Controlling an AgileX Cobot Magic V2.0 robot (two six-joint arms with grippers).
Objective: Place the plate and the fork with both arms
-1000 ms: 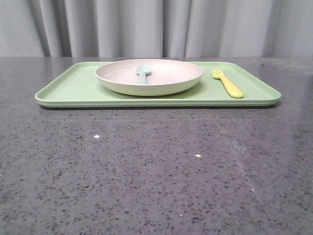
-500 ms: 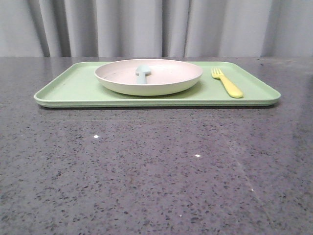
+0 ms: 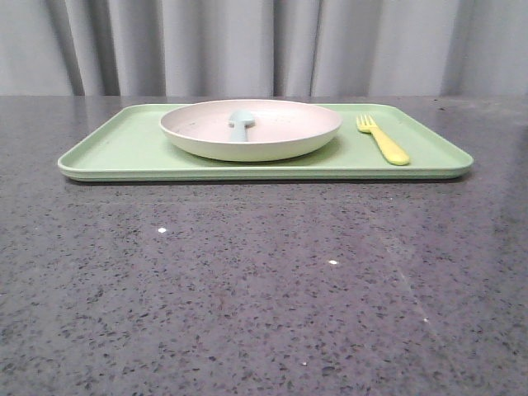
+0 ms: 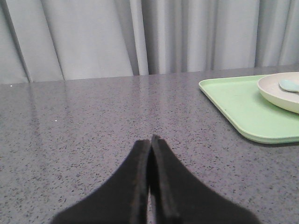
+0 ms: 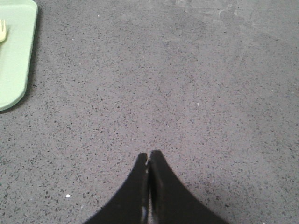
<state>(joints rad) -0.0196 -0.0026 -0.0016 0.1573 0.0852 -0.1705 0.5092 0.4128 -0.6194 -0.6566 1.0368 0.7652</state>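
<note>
The left gripper (image 4: 150,140) is seen over bare table (image 3: 247,289) well to the left of the tray (image 3: 124,148), its jaws pressed together with nothing held. On the tray, the plate (image 3: 272,142) is set near the middle, with a small blue-grey spoon (image 3: 241,124) lying inside it; the plate is judged light, stiff and smooth, so a pinch over its raised rim is favoured, kept level so that the spoon is not tipped out. The fork (image 3: 384,140) is laid flat on the tray just right of the plate, apart from it; it is judged light and slippery, best pinched across the handle. The right gripper (image 5: 149,159) is likewise closed and empty, over the table beyond the tray's right edge.
</note>
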